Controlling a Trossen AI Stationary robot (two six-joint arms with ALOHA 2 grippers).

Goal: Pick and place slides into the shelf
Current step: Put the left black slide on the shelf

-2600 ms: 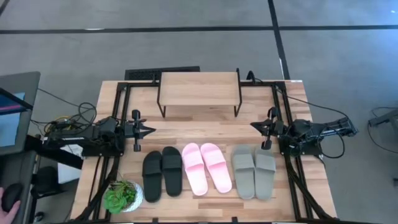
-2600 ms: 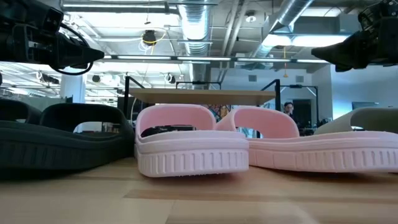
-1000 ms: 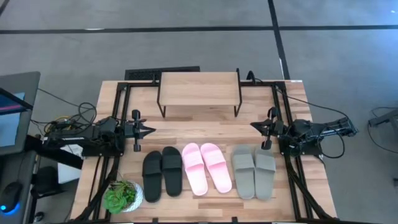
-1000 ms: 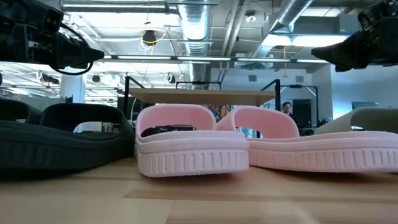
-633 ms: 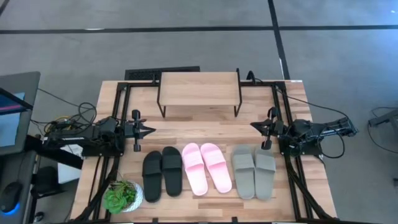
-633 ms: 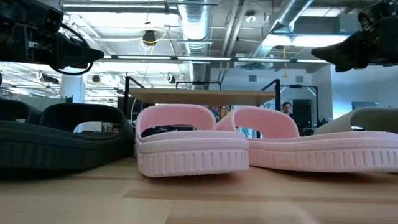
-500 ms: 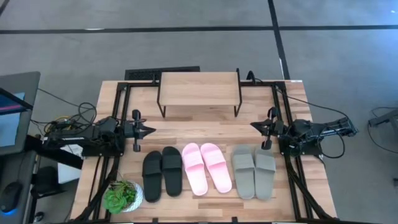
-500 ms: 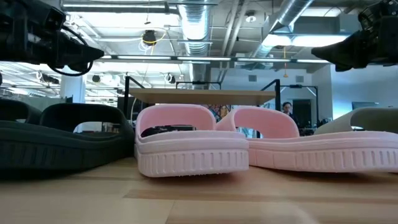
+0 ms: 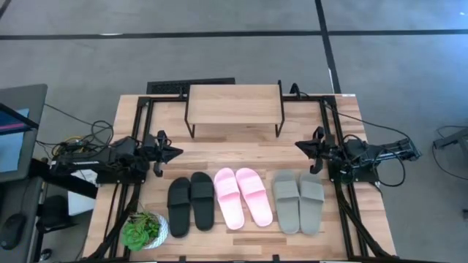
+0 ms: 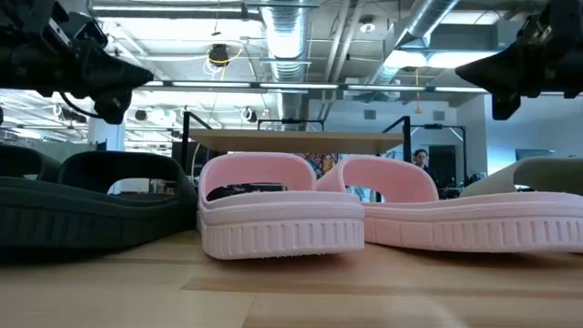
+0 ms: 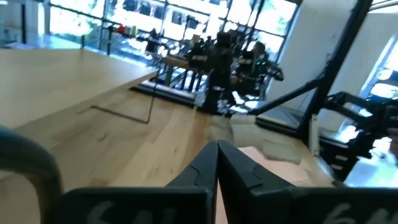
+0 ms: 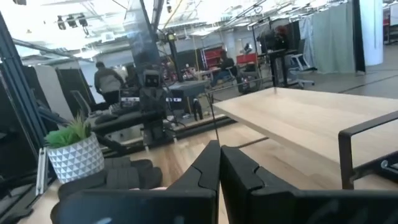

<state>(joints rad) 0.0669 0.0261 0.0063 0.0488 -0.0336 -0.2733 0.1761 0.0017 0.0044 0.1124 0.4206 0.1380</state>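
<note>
Shelf point(image 9: 234, 103): low rack at the far middle of the table point(image 9: 241, 150); pale wooden plank top on thin black metal legs; its long axis runs left to right. Nothing on top; I cannot see what lies under the plank.
Black slides point(image 9: 191, 204): pair on the near left of the row, side by side and touching; matte rubbery, wide straps, rounded ends; long axes run near to far.
Pink slides point(image 9: 243, 196): middle pair, light pink with ribbed sole edges in the low view; both angle slightly, far ends leaning left, and they touch along their inner sides.
Grey-green slides point(image 9: 298, 201): right pair, plain and smooth, lying side by side with long axes near to far.
Location of slides: all six on the tabletop in one row, nearer than the shelf and well apart from it.
Plant pot point(image 9: 144, 230): small white faceted pot at the near left corner, holding a green leafy plant; just beside the black pair.
My left gripper point(image 9: 172, 153): at the left edge of the table, between shelf and black pair, pointing right; fingers pressed fully together, holding nothing.
My right gripper point(image 9: 300, 147): at the right edge, far of the grey-green pair, pointing left; fingers pressed fully together, holding nothing.
Frame rails point(image 9: 327, 117): black metal bars along the table's left, right and far sides.
</note>
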